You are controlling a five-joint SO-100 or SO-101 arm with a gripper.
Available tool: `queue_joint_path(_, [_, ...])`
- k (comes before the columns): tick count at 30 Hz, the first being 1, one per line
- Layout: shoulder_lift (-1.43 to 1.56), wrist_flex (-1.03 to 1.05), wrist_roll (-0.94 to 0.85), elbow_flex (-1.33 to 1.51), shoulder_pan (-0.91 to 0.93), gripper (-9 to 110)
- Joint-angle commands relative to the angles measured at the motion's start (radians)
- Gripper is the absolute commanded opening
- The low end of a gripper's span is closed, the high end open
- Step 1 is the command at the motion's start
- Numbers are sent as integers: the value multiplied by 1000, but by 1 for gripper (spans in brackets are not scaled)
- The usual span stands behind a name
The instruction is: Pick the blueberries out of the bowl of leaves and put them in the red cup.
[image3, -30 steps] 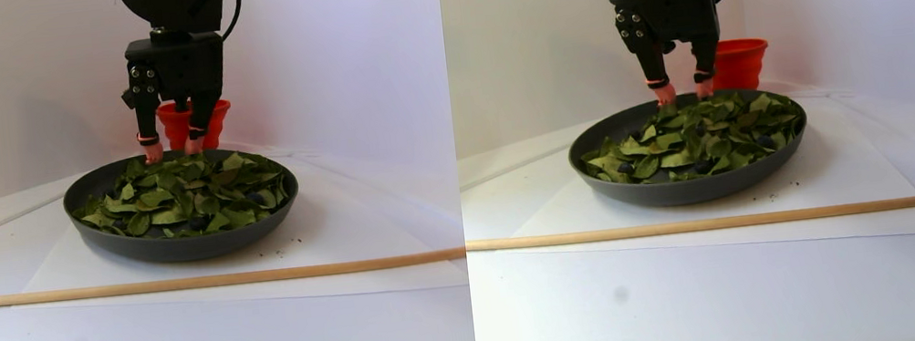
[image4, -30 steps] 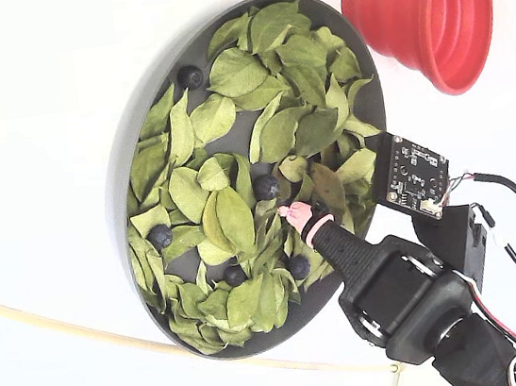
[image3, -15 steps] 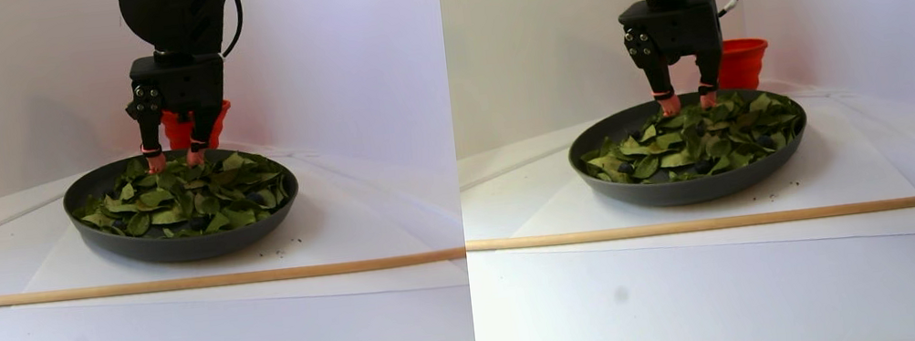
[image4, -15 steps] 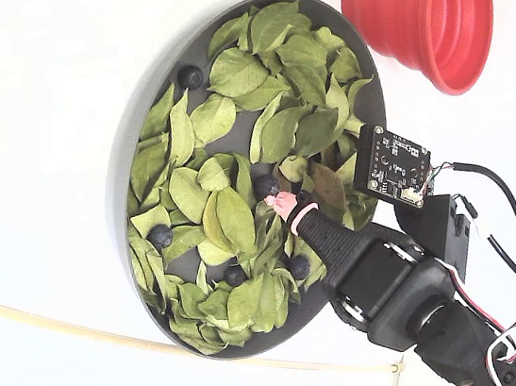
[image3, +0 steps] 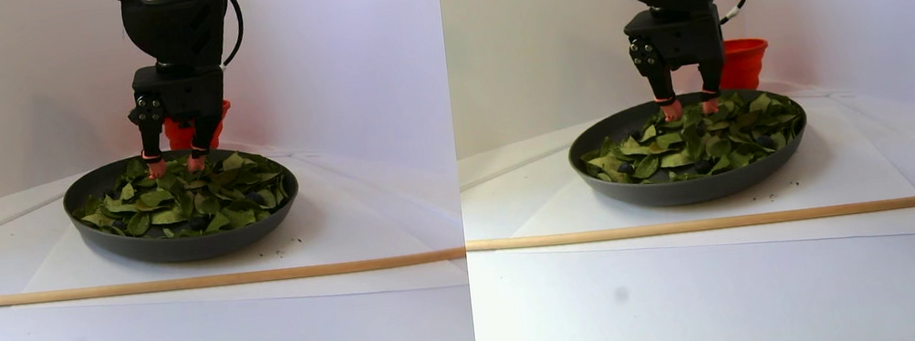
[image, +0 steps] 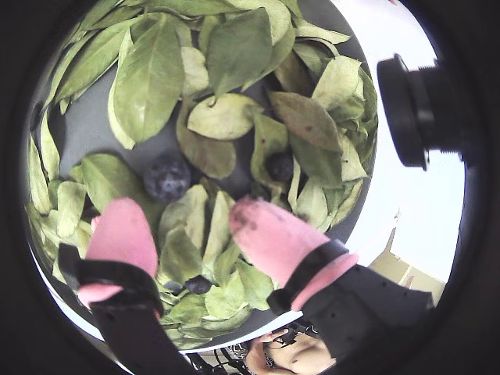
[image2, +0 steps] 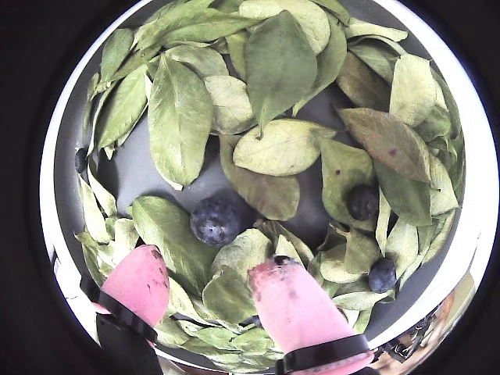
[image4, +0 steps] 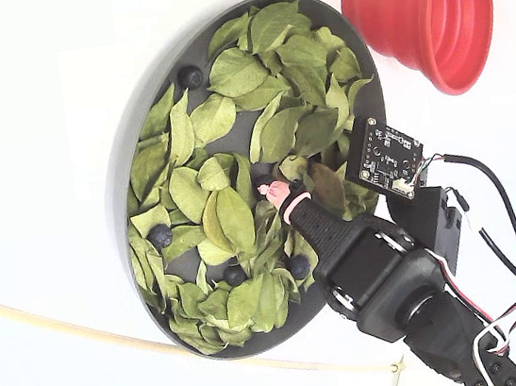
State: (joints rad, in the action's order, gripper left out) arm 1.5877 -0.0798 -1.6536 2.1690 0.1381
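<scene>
The dark grey bowl [image4: 132, 138] is full of green leaves [image4: 232, 139], with blueberries [image4: 160, 235] scattered among them. My gripper [image4: 281, 184] hangs open over the middle of the bowl, its pink fingertips [image4: 275, 193] just above the leaves. In both wrist views one blueberry [image2: 216, 220] lies on bare dish just ahead of the gap between the fingers of the gripper [image2: 211, 277]. Nothing is held. Other blueberries [image2: 363, 201] sit to the right among the leaves. The red cup [image4: 425, 14] stands upright just outside the bowl's rim, behind the gripper [image3: 175, 165] in the stereo pair view.
A long wooden stick [image3: 158, 284] lies across the table in front of the bowl. A white paper sheet [image3: 338, 256] lies under the bowl. A small circuit board [image4: 384, 159] and cables ride on my wrist over the bowl's right edge.
My gripper has moved up and left in the fixed view, only slightly, still over the bowl's middle. It stays open and empty.
</scene>
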Motion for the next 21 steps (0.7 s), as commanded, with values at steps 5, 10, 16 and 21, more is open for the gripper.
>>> queue_joint_path(5, [-2,-38,20,-52,-2,21])
queue_joint_path(10, [-23,-55,32,-57,-6,21])
queue_joint_path(16, [-44,-61,52,-74,-15,21])
queue_joint_path(21, [-61,-71,60,-77,-18,21])
